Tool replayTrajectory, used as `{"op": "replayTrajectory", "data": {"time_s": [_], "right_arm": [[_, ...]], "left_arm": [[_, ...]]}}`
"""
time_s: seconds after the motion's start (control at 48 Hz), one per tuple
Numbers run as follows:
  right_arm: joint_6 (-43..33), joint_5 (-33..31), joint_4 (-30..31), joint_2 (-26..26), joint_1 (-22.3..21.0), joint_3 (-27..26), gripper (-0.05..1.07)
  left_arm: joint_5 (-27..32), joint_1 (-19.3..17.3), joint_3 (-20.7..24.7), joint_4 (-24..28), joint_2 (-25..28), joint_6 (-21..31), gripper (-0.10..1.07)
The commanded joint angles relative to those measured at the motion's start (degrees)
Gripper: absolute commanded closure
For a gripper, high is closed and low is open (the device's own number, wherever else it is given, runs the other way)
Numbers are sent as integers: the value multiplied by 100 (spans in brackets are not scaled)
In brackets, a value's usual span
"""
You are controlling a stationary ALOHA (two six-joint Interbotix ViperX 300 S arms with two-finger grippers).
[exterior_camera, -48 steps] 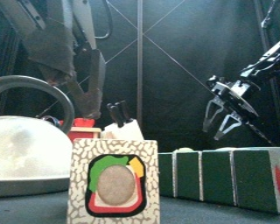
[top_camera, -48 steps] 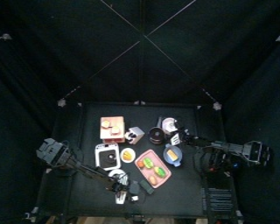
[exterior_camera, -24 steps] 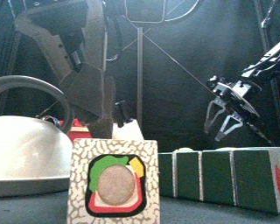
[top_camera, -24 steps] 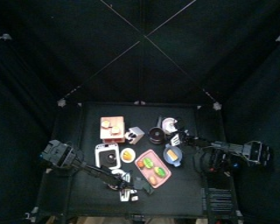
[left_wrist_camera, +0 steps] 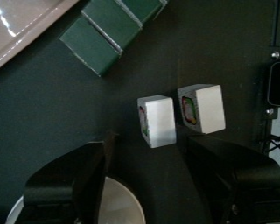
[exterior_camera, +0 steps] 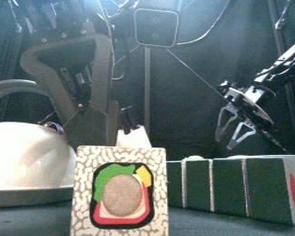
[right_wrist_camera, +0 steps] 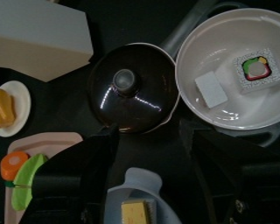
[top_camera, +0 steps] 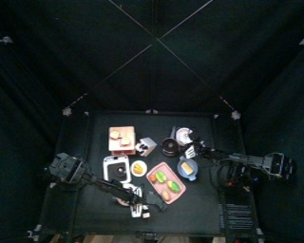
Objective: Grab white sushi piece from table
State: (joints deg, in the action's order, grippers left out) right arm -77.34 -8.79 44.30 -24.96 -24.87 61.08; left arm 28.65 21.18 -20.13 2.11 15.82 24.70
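Note:
The white sushi piece (left_wrist_camera: 157, 119) lies on the black table (left_wrist_camera: 55, 114) beside a second piece with a coloured face (left_wrist_camera: 202, 108). My left gripper (left_wrist_camera: 150, 147) is open just above them, with the white piece level with the gap between the jaws. In the top view this gripper (top_camera: 128, 194) hangs over the table's (top_camera: 91, 133) front part. In the front view a speckled sushi piece (exterior_camera: 119, 189) stands nearest, with the left arm (exterior_camera: 78, 78) behind it. My right gripper (exterior_camera: 241, 122) hangs open and empty at the right, over a white bowl (right_wrist_camera: 224, 35).
A white kettle (exterior_camera: 21, 152) stands at front left and green blocks (exterior_camera: 236, 184) at front right. A pink plate (top_camera: 165, 181) with green pieces lies mid-table. The right wrist view shows a black lid (right_wrist_camera: 133, 87), a white box (right_wrist_camera: 38, 39) and a blue plate (right_wrist_camera: 136, 206).
My left arm has moved a little to the right and come down over the two sushi pieces. The right arm has not moved.

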Motion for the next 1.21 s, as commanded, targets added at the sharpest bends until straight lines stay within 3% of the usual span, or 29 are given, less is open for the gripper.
{"op": "replayTrajectory", "data": {"time_s": [0.0, 0.229, 0.562, 0.833, 1.188], "right_arm": [[9, 26, -9, -18, 0, -53, 12], [9, 26, -9, 70, 9, -53, 12], [9, 26, -9, 97, 0, -70, 12], [9, 26, -26, 97, 9, -53, 12], [9, 26, -26, 141, 0, -53, 12]], "left_arm": [[-53, -53, 149, 9, -79, -9, 17], [-167, -176, 88, 35, -35, -9, 27], [-229, -193, -26, 185, -141, -18, 26], [-167, -158, -62, 712, -202, -18, 13], [-290, 35, -44, 1591, -246, -18, 13]]}}
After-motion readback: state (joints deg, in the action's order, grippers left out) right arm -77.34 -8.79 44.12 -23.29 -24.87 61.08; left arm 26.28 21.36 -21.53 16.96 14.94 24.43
